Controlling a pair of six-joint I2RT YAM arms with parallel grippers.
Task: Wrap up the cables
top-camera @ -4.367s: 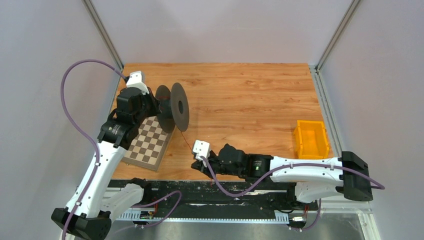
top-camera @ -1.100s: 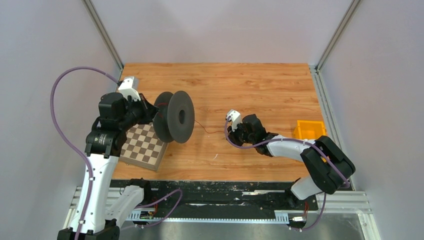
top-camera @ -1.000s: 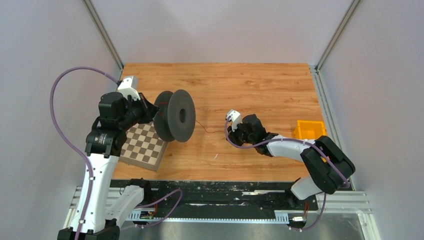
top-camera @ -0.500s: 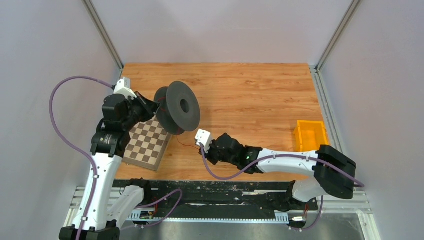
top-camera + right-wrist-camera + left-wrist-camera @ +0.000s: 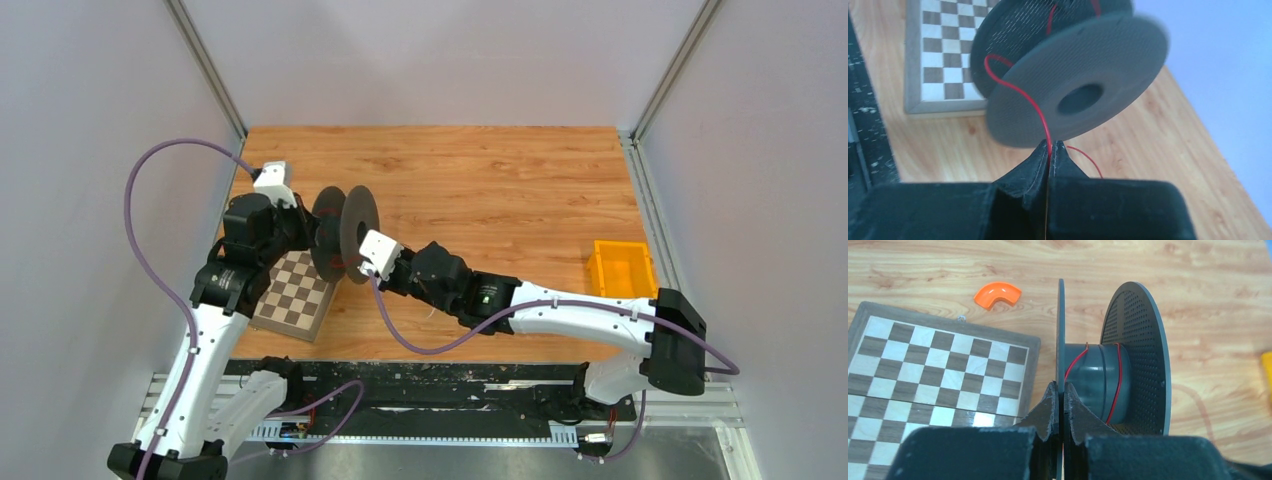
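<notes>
A black spool (image 5: 345, 233) hangs above the table's left side, over the chessboard's edge. My left gripper (image 5: 1060, 385) is shut on the rim of its near flange (image 5: 1060, 330) and holds it up. A thin red cable (image 5: 1116, 385) lies in a few turns round the spool's dark core (image 5: 1095, 377). My right gripper (image 5: 1050, 145) is shut on the cable (image 5: 1020, 97) just below the spool's grey flange (image 5: 1083, 80), close to the spool in the top view (image 5: 352, 262). The cable loops from the fingers up over the flange; a short loose end (image 5: 1085, 157) trails to the right.
An unfolded chessboard (image 5: 293, 292) lies at the table's front left, under the spool. A small orange curved piece (image 5: 997, 293) lies on the wood beyond it. An orange bin (image 5: 621, 278) stands at the right edge. Grey walls enclose the table.
My right gripper has swung with the cable from mid-table to the left, up against the spool. My left arm has turned the spool more edge-on to the top camera.
</notes>
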